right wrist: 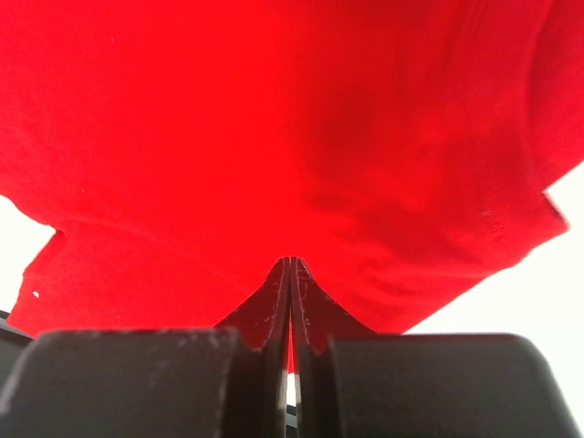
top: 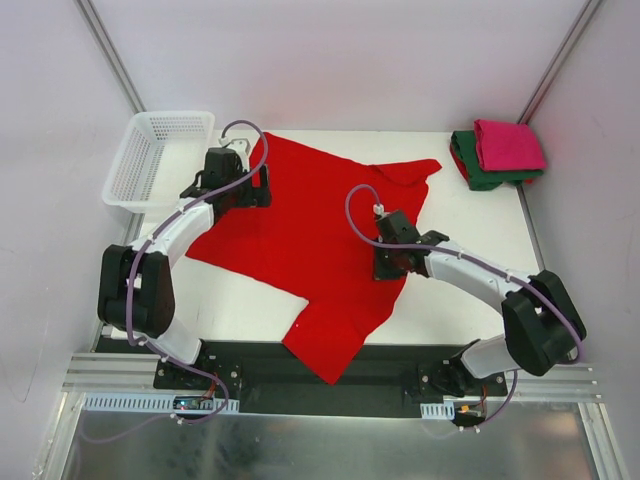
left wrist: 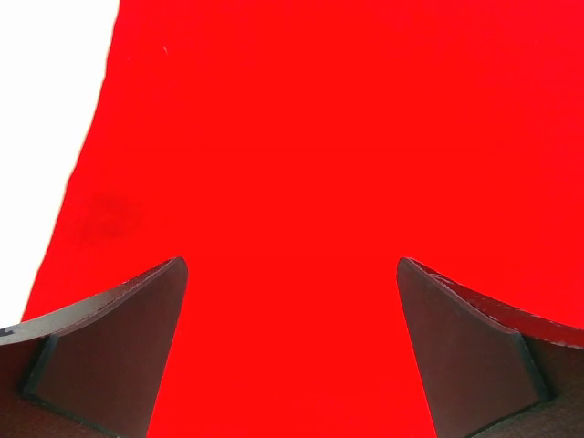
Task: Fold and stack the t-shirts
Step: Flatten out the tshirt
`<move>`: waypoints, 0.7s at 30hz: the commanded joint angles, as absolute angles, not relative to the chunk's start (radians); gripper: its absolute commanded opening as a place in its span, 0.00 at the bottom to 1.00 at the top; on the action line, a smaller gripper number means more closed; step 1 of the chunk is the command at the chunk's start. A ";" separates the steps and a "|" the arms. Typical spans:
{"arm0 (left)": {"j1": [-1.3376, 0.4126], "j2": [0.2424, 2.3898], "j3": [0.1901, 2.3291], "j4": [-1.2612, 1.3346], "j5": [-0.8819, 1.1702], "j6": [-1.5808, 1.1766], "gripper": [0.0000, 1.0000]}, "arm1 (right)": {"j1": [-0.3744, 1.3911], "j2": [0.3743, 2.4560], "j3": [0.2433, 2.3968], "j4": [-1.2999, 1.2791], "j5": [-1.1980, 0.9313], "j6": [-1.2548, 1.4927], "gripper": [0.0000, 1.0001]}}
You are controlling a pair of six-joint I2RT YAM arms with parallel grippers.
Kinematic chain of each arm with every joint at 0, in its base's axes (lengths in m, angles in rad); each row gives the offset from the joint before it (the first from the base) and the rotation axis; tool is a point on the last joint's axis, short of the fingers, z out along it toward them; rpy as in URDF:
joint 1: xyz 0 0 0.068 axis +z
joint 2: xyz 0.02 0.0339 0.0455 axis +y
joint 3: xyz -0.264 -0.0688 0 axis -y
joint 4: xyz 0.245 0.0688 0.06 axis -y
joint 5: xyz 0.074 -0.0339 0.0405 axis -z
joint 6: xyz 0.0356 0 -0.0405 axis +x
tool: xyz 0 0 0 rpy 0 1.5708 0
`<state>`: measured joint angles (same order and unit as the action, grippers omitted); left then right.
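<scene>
The red t-shirt (top: 300, 230) lies spread and unfolded in the middle of the white desk (top: 470, 230). One corner of it reaches past the near edge of the desk, between the bases of the two arms. The left tool (left wrist: 292, 269) is over the far left part of this shirt, near its edge, and its two fingers (left wrist: 137, 347) stand wide apart with only flat red cloth seen between them. The right tool (right wrist: 290, 265) is at the right part of the same shirt, where the cloth has soft wrinkles. Its fingers are pressed together, tip against tip, right at the cloth, but I cannot tell if any cloth is caught between them. At the far right corner of the desk the magenta-pink t-shirt (top: 510, 143) lies folded on top of the folded dark green t-shirt (top: 478, 175). A white mesh basket (top: 160, 150) stands at the far left side of the desk, just beside the left arm.
</scene>
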<state>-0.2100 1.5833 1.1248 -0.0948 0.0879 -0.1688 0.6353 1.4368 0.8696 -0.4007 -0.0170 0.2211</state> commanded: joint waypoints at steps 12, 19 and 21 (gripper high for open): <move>-0.213 1.552 1.126 -0.078 0.098 -0.175 0.99 | 0.675 1.571 0.793 -0.347 0.087 0.317 0.01; -0.213 1.555 1.124 -0.078 0.097 -0.172 0.99 | 0.678 1.592 0.824 -0.487 0.256 0.344 0.01; -0.213 1.555 1.124 -0.078 0.098 -0.172 0.99 | 0.678 1.586 0.836 -0.523 0.291 0.354 0.01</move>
